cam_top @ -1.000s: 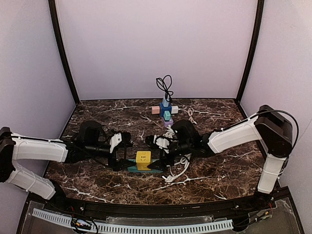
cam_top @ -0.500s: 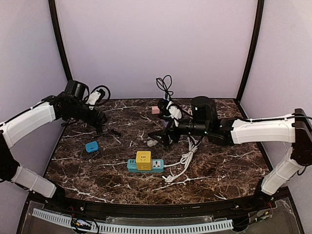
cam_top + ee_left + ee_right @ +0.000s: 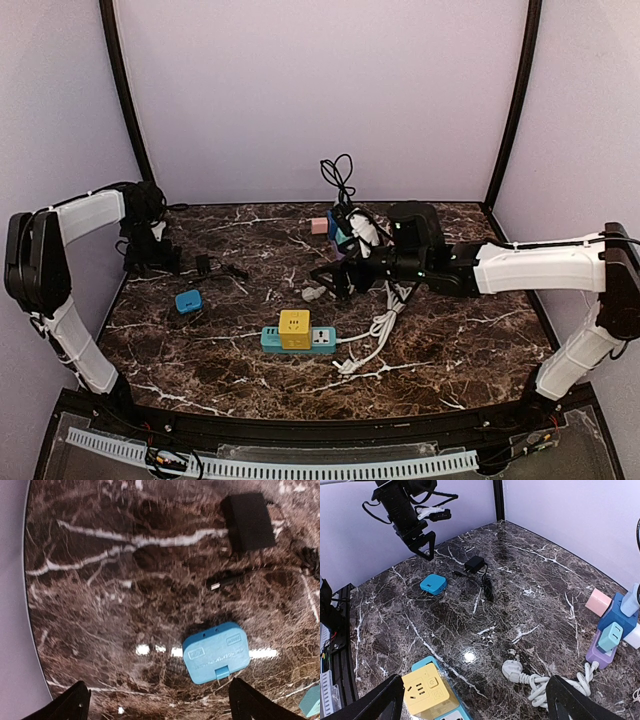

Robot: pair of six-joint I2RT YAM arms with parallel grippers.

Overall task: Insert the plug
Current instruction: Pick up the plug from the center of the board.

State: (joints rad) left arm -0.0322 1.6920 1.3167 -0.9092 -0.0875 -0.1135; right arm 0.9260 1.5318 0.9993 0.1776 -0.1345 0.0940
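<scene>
Starting at the far left of the marble table [image 3: 460, 350], the left gripper [image 3: 155, 262] is held above the surface near the left wall, pointed downward. Its jaws are spread wide and nothing is gripped. In the left wrist view a small blue box is seen on the table between the two fingertips [image 3: 75, 705]. Just near of that gripper, this small blue box [image 3: 188, 300] is laid flat on the table. Slightly right of the box and farther back, a black adapter [image 3: 203, 264] is placed, with a thin black lead [image 3: 235, 270] trailing to its right. None of these items is touched by the gripper.

Toward the near centre, a teal power strip [image 3: 322, 341] is positioned lengthwise from left to right. A yellow cube adapter [image 3: 294, 326] is seated on its left half, and the right-hand socket is uncovered.

The white plug [image 3: 313, 294] is located on the table just beyond the strip, apart from it, and is not inserted. Its white cable [image 3: 378, 325] is run rightward and gathered in loose coils near the strip's right end.

The right gripper [image 3: 335, 282] is held just right of and above the plug, aimed leftward. Its jaws are fully released and empty, and the plug is not contacted.

At the far centre, a stack of coloured adapters [image 3: 340, 232] is set near the back wall, with a black cable loop [image 3: 340, 178] rising above it.
</scene>
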